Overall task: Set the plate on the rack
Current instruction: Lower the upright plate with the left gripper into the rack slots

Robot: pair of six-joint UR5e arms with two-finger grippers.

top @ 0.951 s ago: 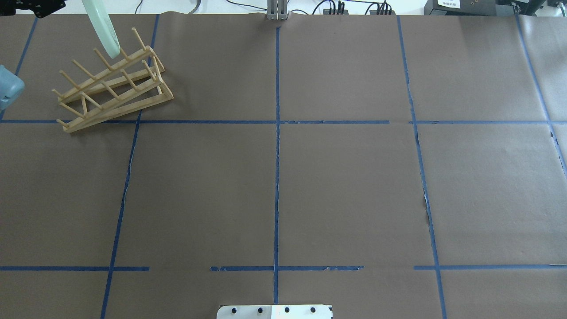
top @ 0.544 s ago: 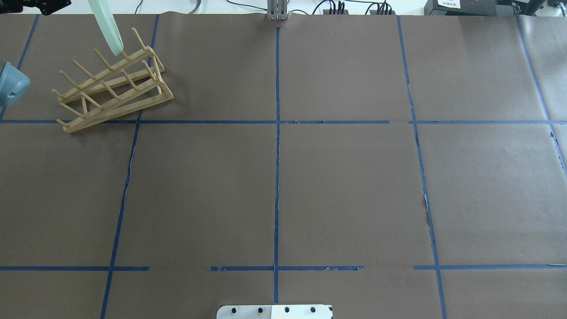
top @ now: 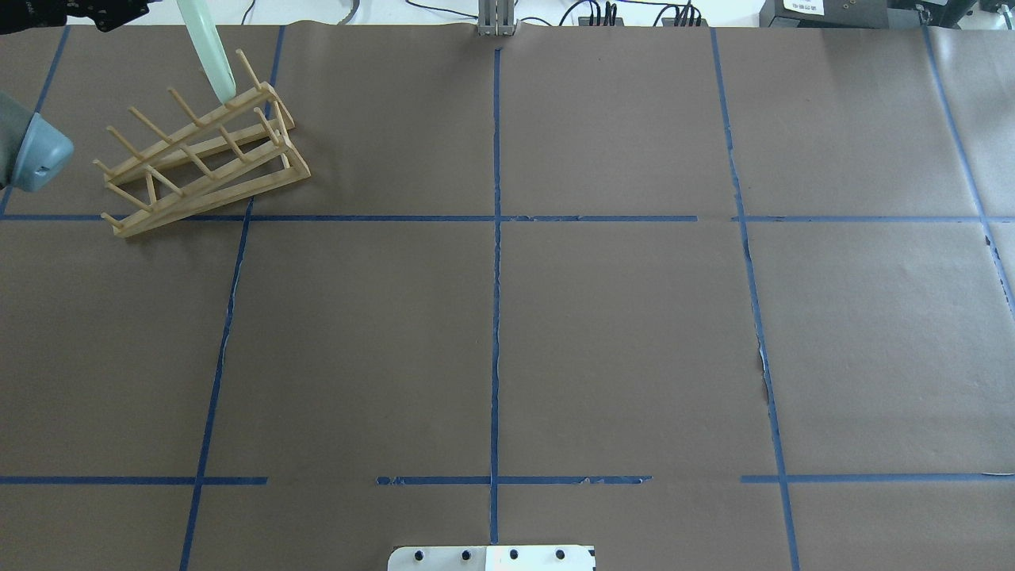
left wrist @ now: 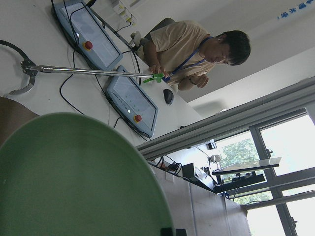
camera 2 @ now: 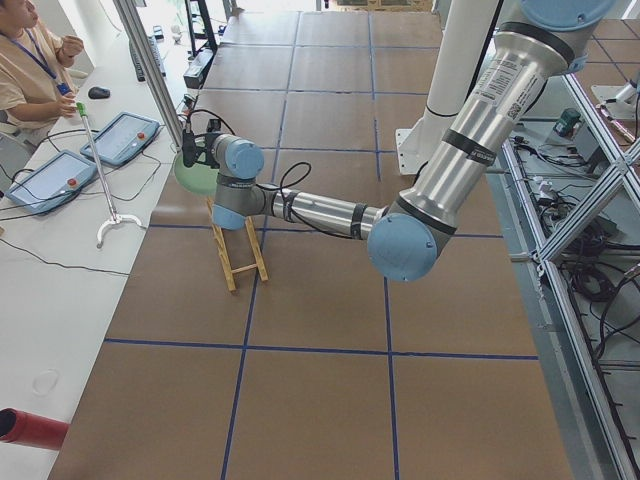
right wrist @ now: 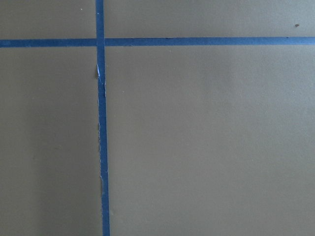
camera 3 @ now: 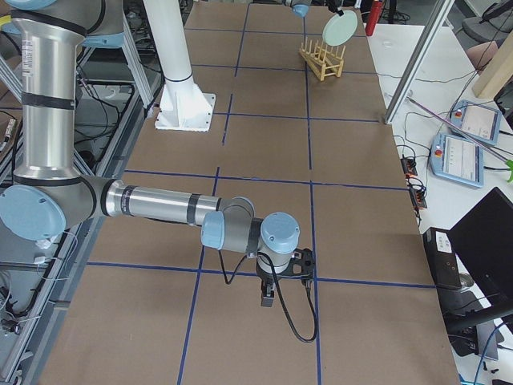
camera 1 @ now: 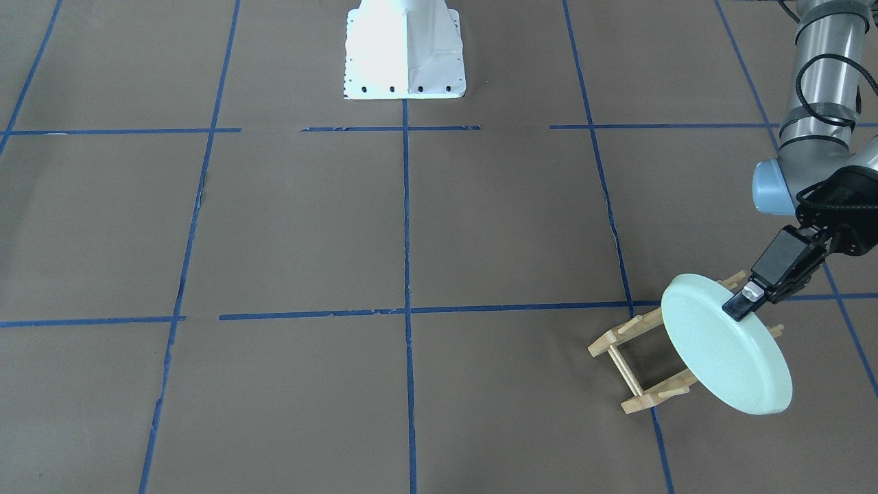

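Note:
The pale mint-green plate (camera 1: 724,346) is held tilted on edge over the far end of the light-wood rack (camera 1: 634,357). My left gripper (camera 1: 744,302) is shut on the plate's upper rim. In the overhead view the plate (top: 208,51) shows edge-on, its lower edge at the rack's (top: 202,159) end pegs; I cannot tell if they touch. The plate fills the lower left of the left wrist view (left wrist: 74,182). My right gripper (camera 3: 268,301) points down at bare table near the front; I cannot tell if it is open or shut.
The robot's white base (camera 1: 405,48) stands at the middle of the near side. Blue tape lines (top: 496,238) cross the brown table. An operator (camera 2: 30,60) sits at a desk with tablets beyond the table's far edge, close to the rack.
The plate has moved rightward in the overhead view along the rack toward its end pegs and stands more edge-on. The left arm's elbow has moved further into view.

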